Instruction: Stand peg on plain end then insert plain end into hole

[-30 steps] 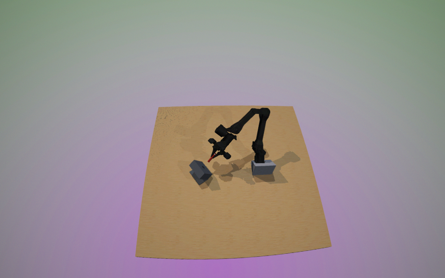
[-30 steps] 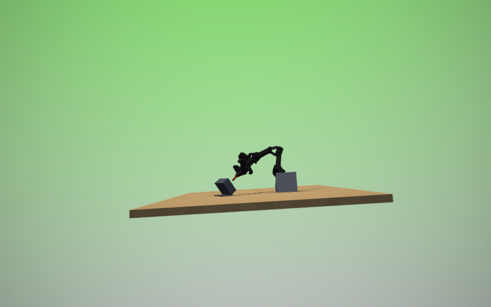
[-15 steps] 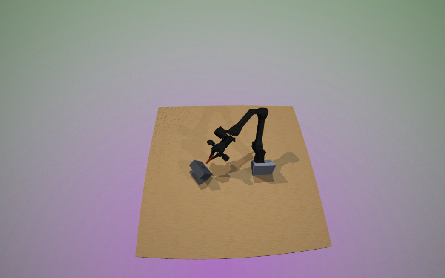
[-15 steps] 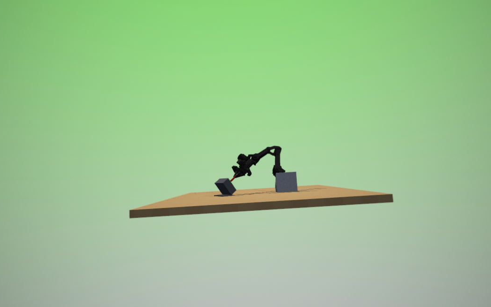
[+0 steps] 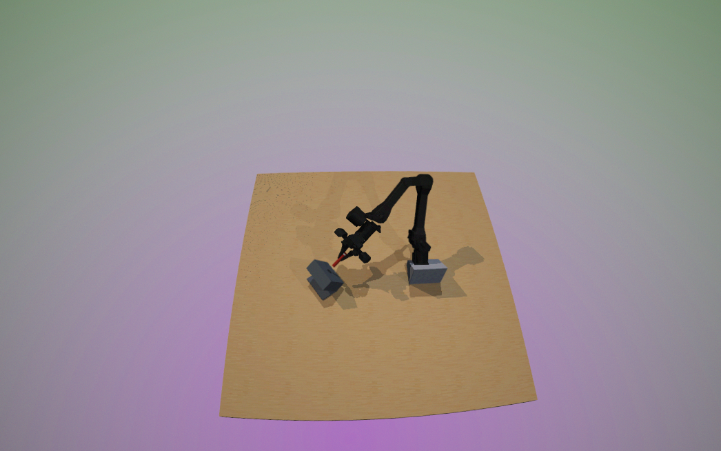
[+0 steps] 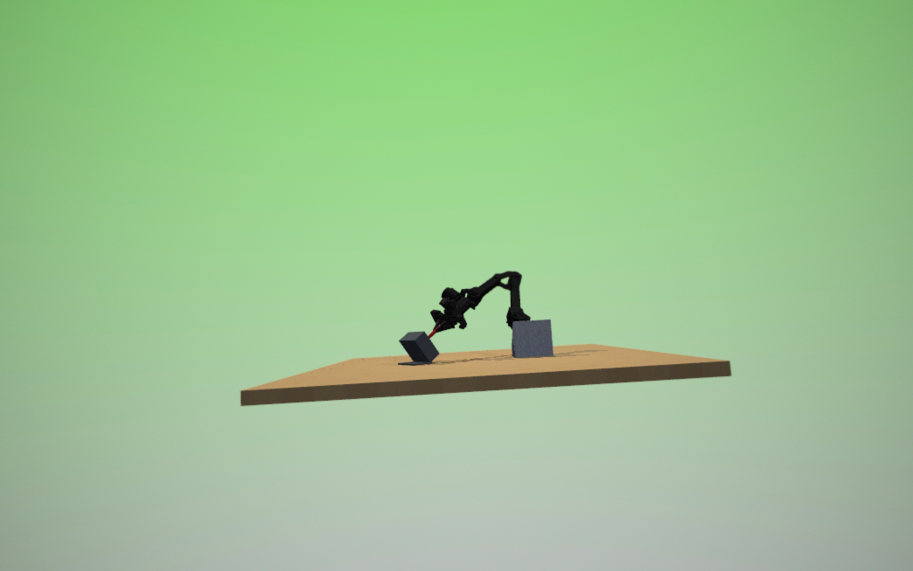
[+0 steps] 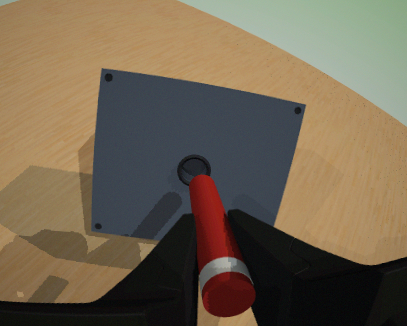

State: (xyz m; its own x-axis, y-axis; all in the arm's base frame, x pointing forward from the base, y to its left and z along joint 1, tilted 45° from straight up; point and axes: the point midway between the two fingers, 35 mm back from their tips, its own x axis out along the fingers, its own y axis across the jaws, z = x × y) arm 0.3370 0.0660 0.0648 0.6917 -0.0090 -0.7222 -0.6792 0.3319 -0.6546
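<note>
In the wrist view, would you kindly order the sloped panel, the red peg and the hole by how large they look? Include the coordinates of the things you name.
1. Sloped panel point(image 5: 320, 268) point(image 6: 418, 347) point(image 7: 141, 125)
2. Red peg point(image 5: 339, 259) point(image 6: 433, 332) point(image 7: 211, 220)
3. Hole point(image 7: 192, 166)

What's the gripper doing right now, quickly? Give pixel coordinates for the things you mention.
Gripper point(image 5: 342, 256) point(image 6: 439, 326) point(image 7: 211, 222): closed on the red peg point(image 5: 338, 259) point(image 6: 433, 331) point(image 7: 211, 220), plain end toward the panel's hole point(image 7: 194, 170).

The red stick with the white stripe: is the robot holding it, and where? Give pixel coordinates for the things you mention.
Yes. The gripper point(image 5: 342, 256) point(image 6: 437, 326) point(image 7: 211, 222) holds the red stick point(image 5: 338, 260) point(image 6: 432, 332) point(image 7: 210, 220) around its middle, between the striped end and the plain end facing the hole point(image 7: 194, 170).
</note>
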